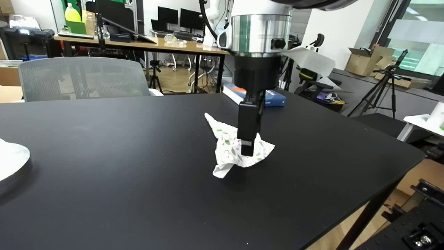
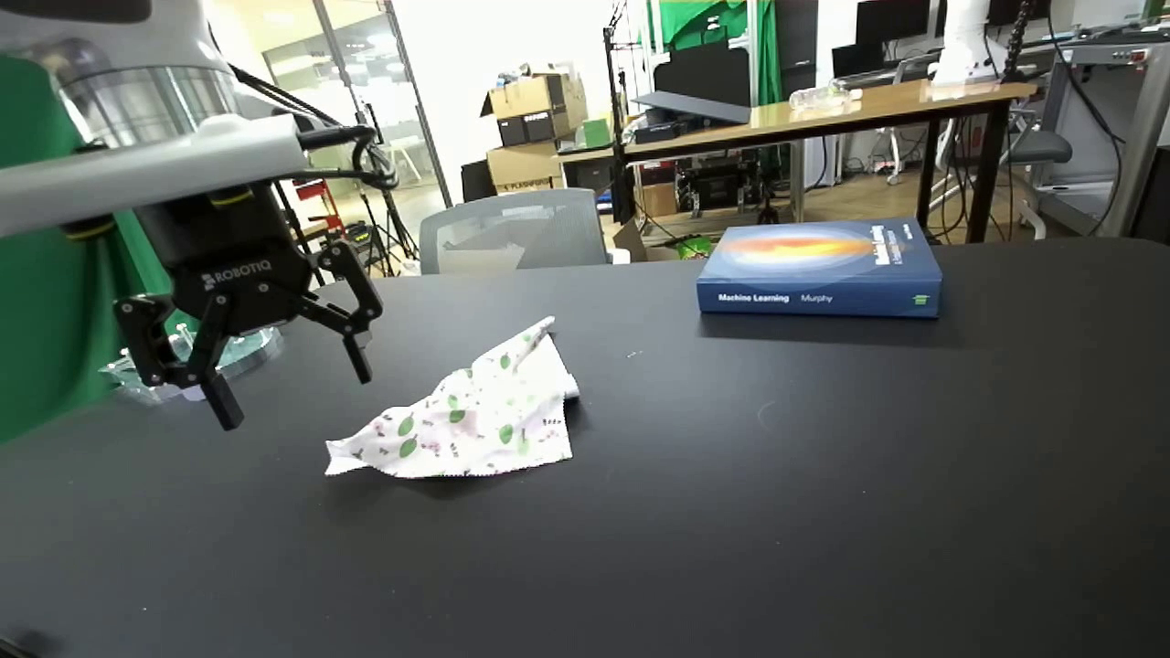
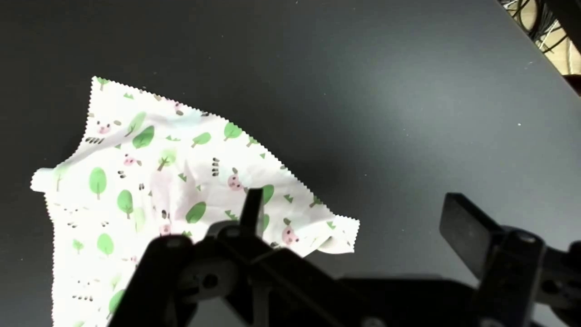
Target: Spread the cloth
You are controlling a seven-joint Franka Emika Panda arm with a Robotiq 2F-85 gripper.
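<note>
The white cloth with green trees and pink animal faces (image 2: 475, 411) lies crumpled and partly folded on the black table, with one narrow twisted end. It also shows in an exterior view (image 1: 230, 147) and in the wrist view (image 3: 150, 181), where its lower part is hidden by my gripper. My gripper (image 2: 292, 393) is open and empty, its fingers wide apart, above the table beside the cloth's narrow end. In the wrist view my gripper (image 3: 356, 220) has a small folded corner of the cloth between its fingers in the picture, not gripped. In an exterior view my gripper (image 1: 247, 147) appears edge-on.
A thick blue book (image 2: 818, 270) lies on the black table (image 2: 731, 512) beyond the cloth. A clear object (image 2: 247, 352) stands behind my gripper. A round white-topped object (image 1: 12, 159) is at the table's side. A grey mesh chair (image 1: 83, 78) stands at the far edge.
</note>
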